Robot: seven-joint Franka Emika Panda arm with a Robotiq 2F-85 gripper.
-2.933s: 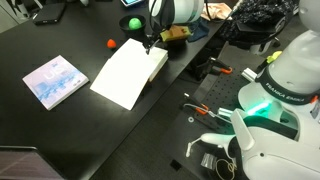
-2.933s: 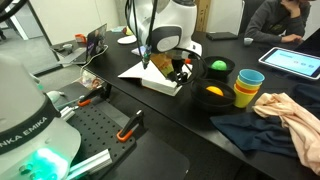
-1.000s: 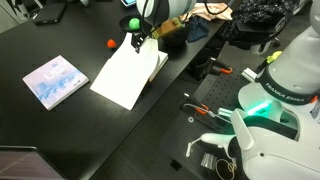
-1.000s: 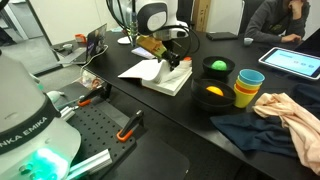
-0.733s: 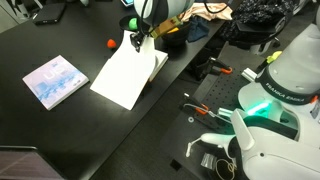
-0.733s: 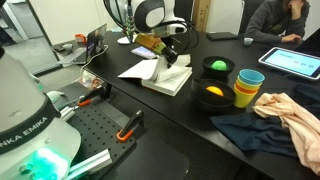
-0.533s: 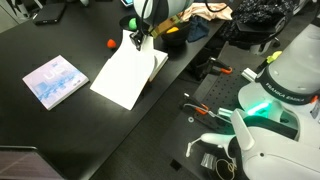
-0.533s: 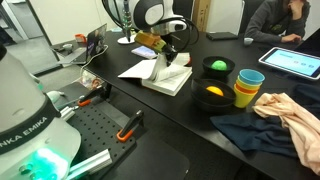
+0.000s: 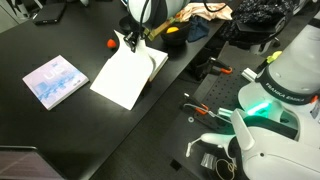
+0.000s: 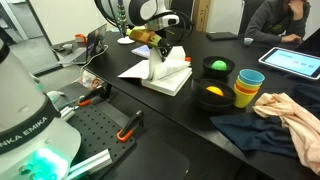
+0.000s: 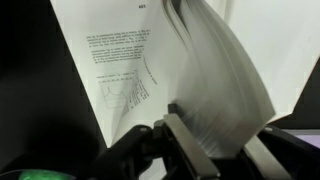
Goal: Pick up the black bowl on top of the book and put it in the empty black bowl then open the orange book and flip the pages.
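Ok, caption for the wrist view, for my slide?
Pincer grips a fanned sheaf of white printed pages above an open page of text and line diagrams.

I look across a wide black desk (image 9: 60, 125) in both exterior views, a pale sheen of overhead light on its top. At 7 o'clock in an exterior view lies a perforated black mounting plate (image 10: 108, 132). Toward 1 o'clock stand a wooden door panel (image 10: 205, 14) and a seated person (image 10: 275, 18).
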